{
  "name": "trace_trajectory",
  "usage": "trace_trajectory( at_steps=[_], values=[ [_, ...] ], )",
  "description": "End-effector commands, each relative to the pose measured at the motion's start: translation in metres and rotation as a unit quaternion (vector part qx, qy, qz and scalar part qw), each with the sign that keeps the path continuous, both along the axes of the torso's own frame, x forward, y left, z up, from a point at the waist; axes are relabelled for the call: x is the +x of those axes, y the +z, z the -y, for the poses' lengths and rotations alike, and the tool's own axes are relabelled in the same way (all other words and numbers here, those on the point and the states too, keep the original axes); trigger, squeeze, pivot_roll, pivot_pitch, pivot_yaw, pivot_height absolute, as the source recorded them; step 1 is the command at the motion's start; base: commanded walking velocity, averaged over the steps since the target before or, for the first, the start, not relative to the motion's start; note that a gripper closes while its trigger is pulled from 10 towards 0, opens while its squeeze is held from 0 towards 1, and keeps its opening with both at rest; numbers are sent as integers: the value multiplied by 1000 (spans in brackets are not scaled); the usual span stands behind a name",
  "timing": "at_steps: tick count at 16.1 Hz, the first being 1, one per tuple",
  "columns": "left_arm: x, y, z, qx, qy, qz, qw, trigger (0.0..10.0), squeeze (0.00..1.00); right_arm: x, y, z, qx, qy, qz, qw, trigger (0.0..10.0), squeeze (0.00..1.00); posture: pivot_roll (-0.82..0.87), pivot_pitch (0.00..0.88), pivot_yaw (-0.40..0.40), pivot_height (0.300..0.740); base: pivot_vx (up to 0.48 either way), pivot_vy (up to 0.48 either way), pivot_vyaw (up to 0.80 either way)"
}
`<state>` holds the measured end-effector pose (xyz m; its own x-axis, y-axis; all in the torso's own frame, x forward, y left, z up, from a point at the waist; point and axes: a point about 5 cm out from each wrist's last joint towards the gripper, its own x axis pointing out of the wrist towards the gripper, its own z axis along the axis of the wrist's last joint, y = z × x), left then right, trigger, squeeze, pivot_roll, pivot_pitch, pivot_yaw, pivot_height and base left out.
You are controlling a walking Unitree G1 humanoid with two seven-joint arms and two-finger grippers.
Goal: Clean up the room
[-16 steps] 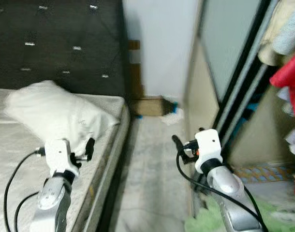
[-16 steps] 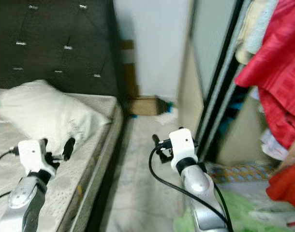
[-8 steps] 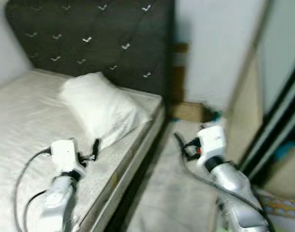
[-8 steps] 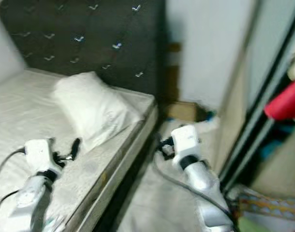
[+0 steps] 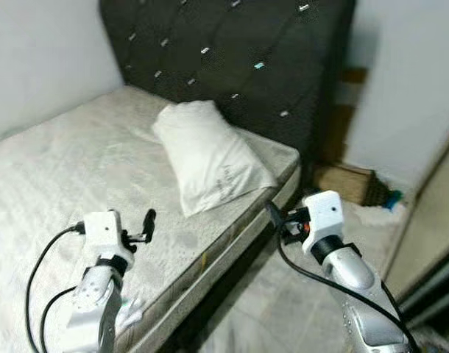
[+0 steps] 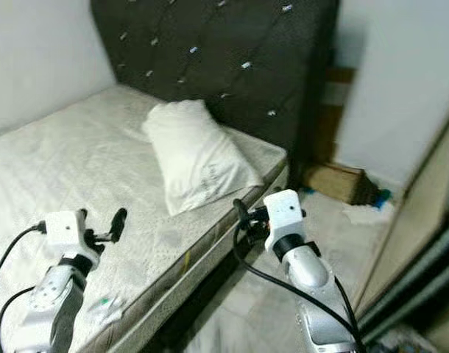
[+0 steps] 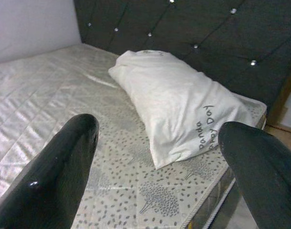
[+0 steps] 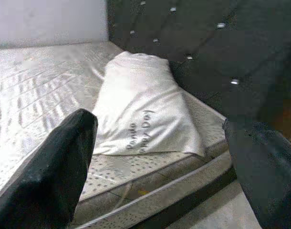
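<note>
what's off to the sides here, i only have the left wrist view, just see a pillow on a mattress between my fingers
Observer: To the robot's right the mattress ends at a strip of floor, and a brown cardboard box sits there against the wall.
Operator: where's my other arm
Observer: The right gripper hangs over that floor strip beside the bed edge, fingers open, holding nothing.
Operator: any trash on the bed near me
Observer: A small crumpled white scrap lies on the mattress by the near edge, just beside the left arm, behind the left gripper.
</note>
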<state>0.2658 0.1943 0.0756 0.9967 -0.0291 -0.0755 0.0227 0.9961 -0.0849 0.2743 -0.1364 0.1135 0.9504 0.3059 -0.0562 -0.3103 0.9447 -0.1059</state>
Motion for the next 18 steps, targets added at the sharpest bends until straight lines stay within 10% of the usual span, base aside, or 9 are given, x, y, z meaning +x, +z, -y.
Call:
trace_trajectory(
  at_steps=[1,18],
  values=[
    [-1,0,-8,14,7,-2,1000,10000,0,2,3,-11,8,20,7,1000,10000,0,-182,0,52,740,0,0,800],
    [5,5,-5,23,-16,22,999,10000,0,5,4,-16,-2,43,22,999,10000,0,-175,0,51,740,0,0,557]
  ],
)
